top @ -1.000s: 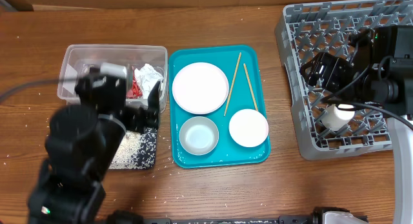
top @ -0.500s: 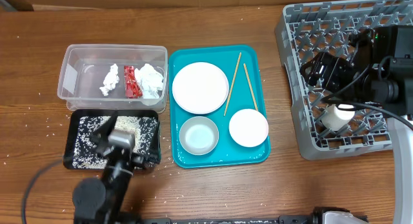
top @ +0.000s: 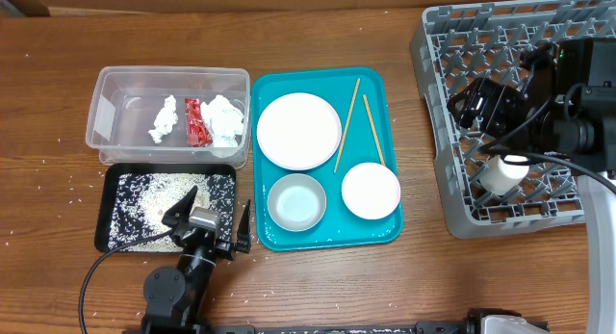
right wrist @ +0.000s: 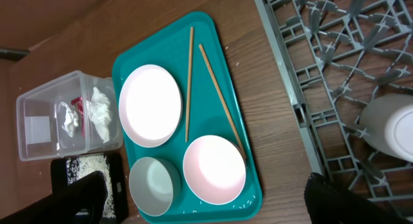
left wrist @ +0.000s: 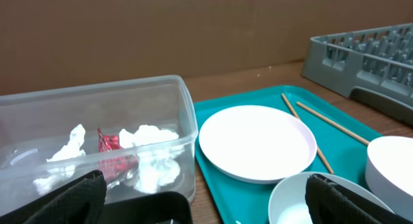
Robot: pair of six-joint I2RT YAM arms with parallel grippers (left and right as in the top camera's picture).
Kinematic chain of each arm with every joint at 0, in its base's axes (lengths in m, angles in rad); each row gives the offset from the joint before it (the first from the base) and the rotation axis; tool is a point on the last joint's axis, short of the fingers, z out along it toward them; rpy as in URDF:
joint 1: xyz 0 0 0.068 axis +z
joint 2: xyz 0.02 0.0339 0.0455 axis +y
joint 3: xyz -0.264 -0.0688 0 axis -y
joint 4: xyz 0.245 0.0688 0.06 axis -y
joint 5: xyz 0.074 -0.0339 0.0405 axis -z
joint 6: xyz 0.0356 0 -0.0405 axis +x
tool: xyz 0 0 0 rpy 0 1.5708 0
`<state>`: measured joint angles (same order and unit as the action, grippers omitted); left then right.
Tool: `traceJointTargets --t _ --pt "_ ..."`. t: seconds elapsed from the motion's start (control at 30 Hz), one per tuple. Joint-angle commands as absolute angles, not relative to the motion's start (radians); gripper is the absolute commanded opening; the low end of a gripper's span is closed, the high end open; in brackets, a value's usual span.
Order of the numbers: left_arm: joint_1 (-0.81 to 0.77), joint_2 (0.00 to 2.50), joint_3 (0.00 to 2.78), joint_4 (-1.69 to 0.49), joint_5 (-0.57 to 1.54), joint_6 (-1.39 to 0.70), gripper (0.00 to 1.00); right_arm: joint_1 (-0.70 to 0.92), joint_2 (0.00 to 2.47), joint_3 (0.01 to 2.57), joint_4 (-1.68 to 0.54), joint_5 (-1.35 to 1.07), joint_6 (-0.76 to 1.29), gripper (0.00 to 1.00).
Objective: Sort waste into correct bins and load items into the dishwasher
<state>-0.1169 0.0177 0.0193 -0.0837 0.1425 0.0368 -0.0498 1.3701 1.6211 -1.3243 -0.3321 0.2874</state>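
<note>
The clear tub [top: 120, 122] holds a red wrapper [top: 195, 122] between two tissue wads [top: 164, 117]. In front of it, the black tray [top: 120, 236] is full of rice grains [top: 154, 194]. A white plate [top: 298, 130], two chopsticks [top: 346, 122], a grey-green bowl [top: 296, 201] and a white bowl [top: 371, 191] lie on a teal tray [top: 385, 84]. My left gripper [top: 210, 221] hangs open at the black tray's front right corner, holding nothing; its fingertips [left wrist: 71, 198] frame the tub [left wrist: 97, 140] and plate [left wrist: 257, 141]. My right gripper [top: 474, 103] is open above the dish rack [top: 452, 45], empty.
A white cup [top: 502, 172] stands in the rack, also seen in the right wrist view [right wrist: 387, 127]. Loose rice grains [top: 53, 146] are scattered on the wooden table left of the tub and along the teal tray's front. The rack's wall [right wrist: 290, 88] rises beside the tray.
My left arm has pulled back from over the tub and black tray toward the table's near edge, uncovering both. The right arm has not moved.
</note>
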Motion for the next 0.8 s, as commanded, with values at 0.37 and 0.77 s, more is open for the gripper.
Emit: traceJointTargets --t 0.37,0.77 --pt "-0.111 0.005 0.009 -0.073 0.142 0.053 1.00 -0.044 1.369 1.629 -1.317 -0.322 0.287 1.00" --pt "-0.111 0.005 0.009 -0.073 0.142 0.053 1.00 -0.044 1.369 1.629 -1.225 -0.382 0.322 1.00"
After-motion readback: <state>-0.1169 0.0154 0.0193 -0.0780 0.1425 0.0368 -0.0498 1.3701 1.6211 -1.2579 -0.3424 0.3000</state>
